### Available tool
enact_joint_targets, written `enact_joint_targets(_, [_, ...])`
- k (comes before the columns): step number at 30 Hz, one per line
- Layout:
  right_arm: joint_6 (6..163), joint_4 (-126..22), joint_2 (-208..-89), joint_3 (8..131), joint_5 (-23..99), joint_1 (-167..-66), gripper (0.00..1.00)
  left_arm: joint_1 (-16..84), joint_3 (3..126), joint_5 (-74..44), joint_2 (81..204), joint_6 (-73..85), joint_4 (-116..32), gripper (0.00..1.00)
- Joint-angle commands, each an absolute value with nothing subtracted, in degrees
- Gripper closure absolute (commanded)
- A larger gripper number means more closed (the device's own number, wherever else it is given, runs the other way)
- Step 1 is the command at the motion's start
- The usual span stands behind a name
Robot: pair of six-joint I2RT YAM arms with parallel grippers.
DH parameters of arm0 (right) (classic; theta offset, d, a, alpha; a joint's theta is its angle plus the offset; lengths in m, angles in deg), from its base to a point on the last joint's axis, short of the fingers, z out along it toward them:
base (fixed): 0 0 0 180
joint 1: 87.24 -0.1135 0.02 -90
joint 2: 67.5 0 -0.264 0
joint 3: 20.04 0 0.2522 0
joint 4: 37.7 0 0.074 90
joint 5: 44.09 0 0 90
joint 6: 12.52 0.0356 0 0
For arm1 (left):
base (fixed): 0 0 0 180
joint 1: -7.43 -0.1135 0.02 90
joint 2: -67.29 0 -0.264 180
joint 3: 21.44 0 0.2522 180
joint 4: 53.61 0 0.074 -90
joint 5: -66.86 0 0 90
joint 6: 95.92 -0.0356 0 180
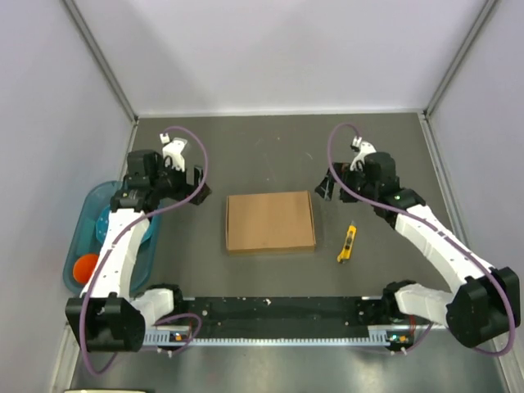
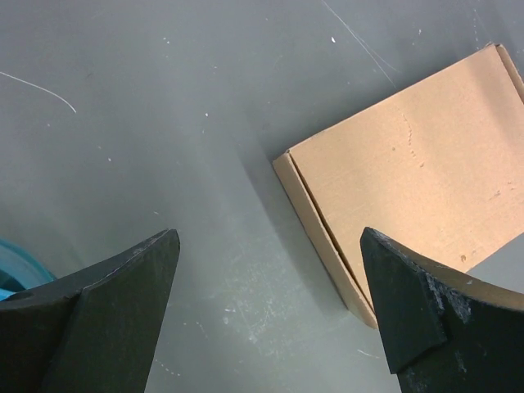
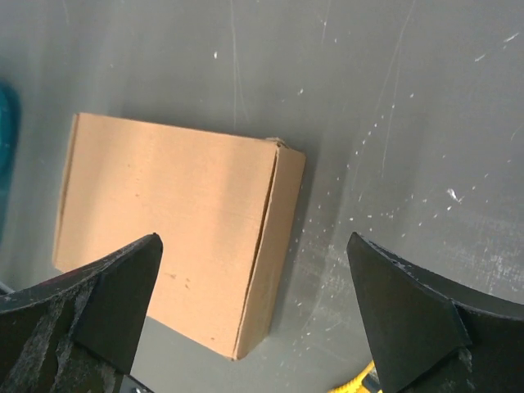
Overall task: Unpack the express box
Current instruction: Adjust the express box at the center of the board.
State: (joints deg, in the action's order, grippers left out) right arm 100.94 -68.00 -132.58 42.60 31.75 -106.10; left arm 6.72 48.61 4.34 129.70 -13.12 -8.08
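Desk: grey, scuffed desk (image 1: 270, 147) with pale walls on three sides.
Express box: the express box (image 1: 270, 221) lies flat near the centre of the desk with its broad face up. It is closed, made of plain brown cardboard, and its edges run roughly square to the desk edges.
Box seam: in both wrist views a dark flap line runs just inside one edge of the top face.
Left end effector: the left end effector (image 1: 197, 187) hangs over the desk to the left of the box, near its far left corner and apart from it. Its jaws are spread wide with nothing between them.
Left wrist view: one corner of the box shows beyond the dark fingers (image 2: 123, 311). Bare desk lies under the gap.
Right end effector: the right end effector (image 1: 326, 188) hangs over the desk to the right of the box, near its far right corner and apart from it. Its jaws are spread wide and hold nothing.
Right wrist view: the box lies left of centre beyond the fingers, with desk surface on its right.
Utility knife: the yellow utility knife (image 1: 347, 244) lies on the desk just right of the box's near right corner, not touching it. It points roughly front to back.
Blue tray: the clear blue tray (image 1: 86, 214) sits at the left edge of the desk, partly hidden by the left arm.
Orange object: a round orange object (image 1: 85, 266) lies at the near end of the tray.
Mounting rail: a black mounting rail (image 1: 270, 311) runs along the near edge between the arm bases.
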Motion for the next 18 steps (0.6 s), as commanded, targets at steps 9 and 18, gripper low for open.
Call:
enact_joint_targets(9, [96.5,-71.8,-139.2,46.6,53.6,-121.2,0.01,6.7,45.6,15.2,134.6,-14.8,-10.7,0.01])
enact_joint_targets(18, [100.9,-66.8,-143.4,43.8,59.0,-127.1,0.07,10.3,43.7,12.9,137.9,-17.6,-12.1,0.01])
